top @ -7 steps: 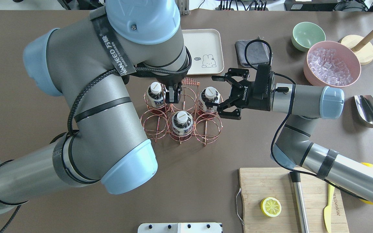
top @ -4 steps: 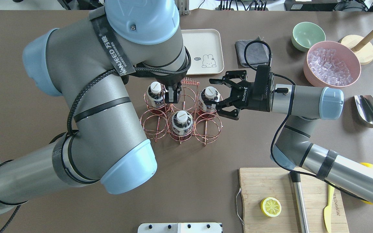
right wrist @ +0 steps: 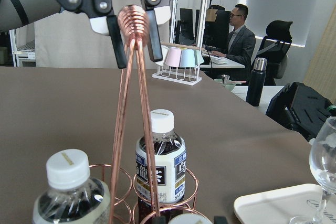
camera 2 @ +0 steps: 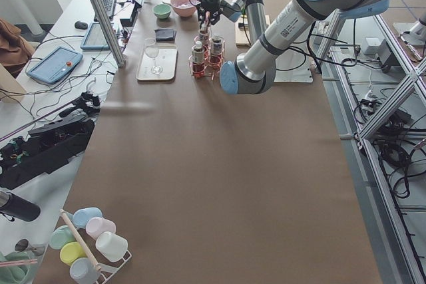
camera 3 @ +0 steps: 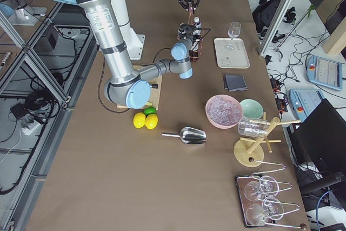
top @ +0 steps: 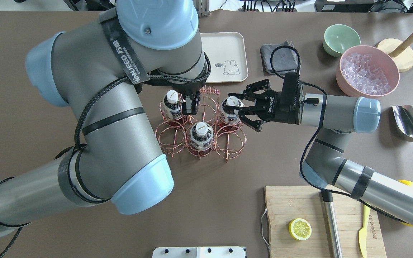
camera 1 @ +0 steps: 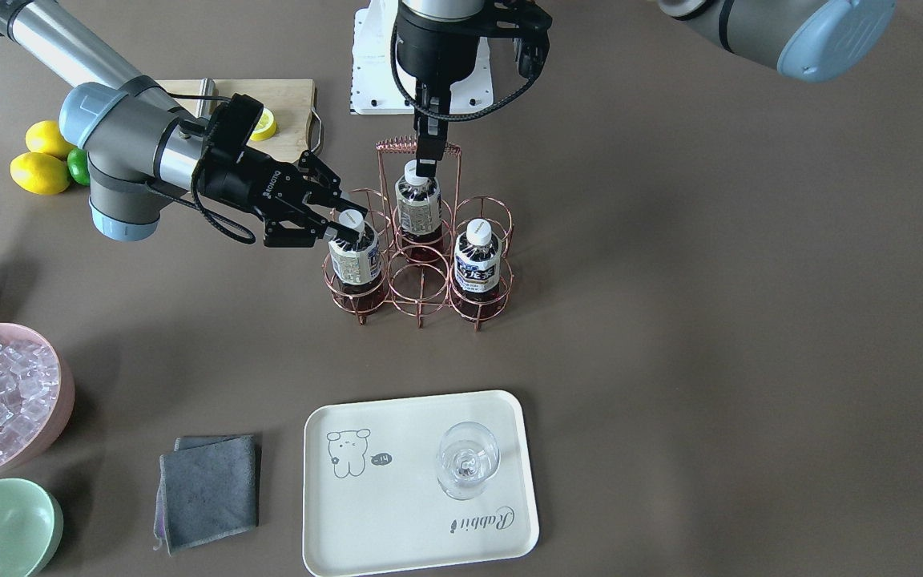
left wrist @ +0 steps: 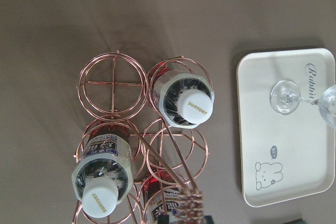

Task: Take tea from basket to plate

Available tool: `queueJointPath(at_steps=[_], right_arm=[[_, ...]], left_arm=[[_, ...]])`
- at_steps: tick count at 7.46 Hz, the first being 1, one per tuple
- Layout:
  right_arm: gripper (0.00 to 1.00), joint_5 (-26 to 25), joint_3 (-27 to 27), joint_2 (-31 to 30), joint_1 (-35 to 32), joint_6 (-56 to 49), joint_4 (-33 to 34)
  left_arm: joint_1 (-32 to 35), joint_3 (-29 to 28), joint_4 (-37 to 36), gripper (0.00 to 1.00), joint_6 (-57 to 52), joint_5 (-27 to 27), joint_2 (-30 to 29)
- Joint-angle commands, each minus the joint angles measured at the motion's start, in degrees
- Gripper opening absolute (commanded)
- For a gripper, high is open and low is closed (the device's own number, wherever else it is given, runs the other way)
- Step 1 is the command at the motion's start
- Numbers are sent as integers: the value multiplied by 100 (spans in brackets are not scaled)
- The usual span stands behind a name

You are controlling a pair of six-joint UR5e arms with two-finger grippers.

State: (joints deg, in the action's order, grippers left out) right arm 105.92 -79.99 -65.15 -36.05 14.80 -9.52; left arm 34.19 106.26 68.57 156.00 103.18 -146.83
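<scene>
The copper wire basket (top: 210,90) stands mid-table with three tea bottles in it (top: 172,104) (top: 201,135) (top: 229,109). My right gripper (top: 233,105) is closed on the bottle, level with the neck of the back right bottle (camera 1: 355,258), one jaw on each side of its white cap. It also shows in the front view (camera 1: 341,227). My left gripper (top: 191,104) is shut on the basket's coiled handle (right wrist: 133,20), seen from the right wrist. The cream plate (top: 224,50) lies beyond the basket and bears a clear stemmed glass (camera 1: 468,458).
A grey cloth (top: 280,57), a mint-green bowl (top: 341,39) and a pink bowl of clear cubes (top: 368,70) lie at the back right. A metal scoop (top: 409,123) and a cutting board (top: 299,200) with a lemon slice (top: 299,229) lie at the front right.
My right gripper has closed on the back right bottle, so its jaws now grip the cap. The left gripper and basket have not moved.
</scene>
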Motion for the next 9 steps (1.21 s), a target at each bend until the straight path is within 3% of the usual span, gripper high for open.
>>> queueJointPath(at_steps=[1, 5, 8, 9], right_arm=[[0, -28, -8, 2, -33, -3, -6], [0, 244, -236, 28, -428, 521, 107], [0, 744, -1087, 46, -867, 926, 1055], [0, 876, -1159, 54, -1060, 1190, 1075]], left_arm=[[0, 8, -11, 0, 0, 0, 6], [0, 0, -20, 0, 9, 0, -3], [0, 8, -28, 0, 18, 0, -12], [0, 17, -28, 0, 18, 0, -12]])
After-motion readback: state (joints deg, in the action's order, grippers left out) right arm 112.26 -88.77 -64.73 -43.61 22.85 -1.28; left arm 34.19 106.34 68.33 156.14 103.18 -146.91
